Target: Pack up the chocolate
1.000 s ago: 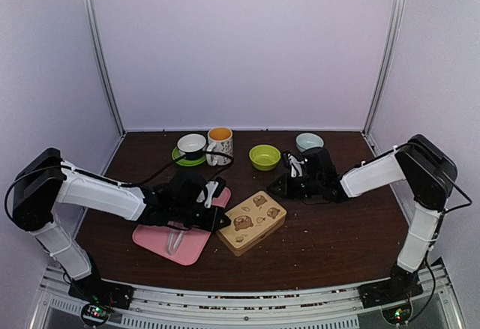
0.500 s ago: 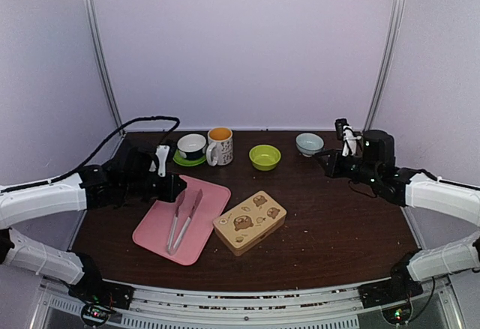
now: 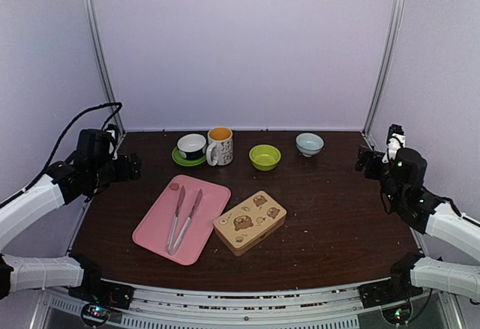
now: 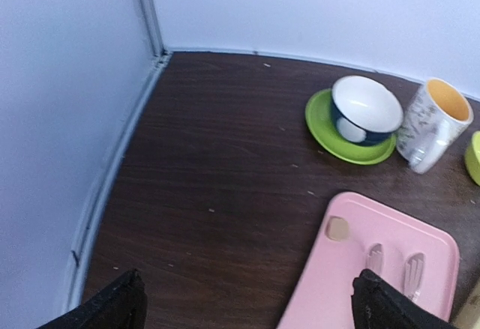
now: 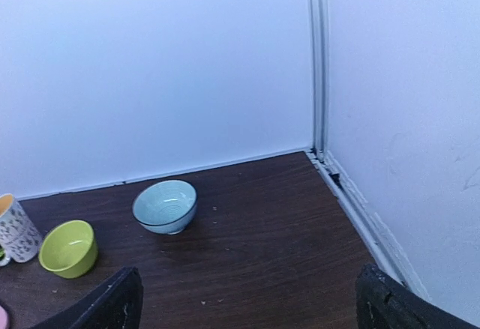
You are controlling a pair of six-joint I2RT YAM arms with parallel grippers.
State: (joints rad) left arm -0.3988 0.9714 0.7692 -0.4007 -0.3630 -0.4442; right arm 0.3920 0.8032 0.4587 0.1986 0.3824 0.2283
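One small tan chocolate (image 3: 174, 187) lies on the far corner of the pink tray (image 3: 154, 235); the left wrist view also shows this chocolate (image 4: 338, 228). The bear-printed tin (image 3: 250, 221) sits shut at the table's middle, right of the tray. My left gripper (image 3: 132, 167) hovers at the far left, well apart from the tray, and its jaws (image 4: 247, 303) stand open and empty. My right gripper (image 3: 366, 161) hangs near the right wall, also open (image 5: 251, 303), with only bare table between its fingers.
Silver tongs (image 3: 184, 215) lie lengthwise on the tray. Along the back stand a white cup on a green saucer (image 3: 190, 148), a patterned mug (image 3: 220, 145), a lime bowl (image 3: 265, 157) and a pale blue bowl (image 3: 309, 144). Walls close in on both sides.
Both arms have swung back from the table's middle to the left and right sides. Both grippers went from shut to open. The tongs now lie uncovered on the tray.
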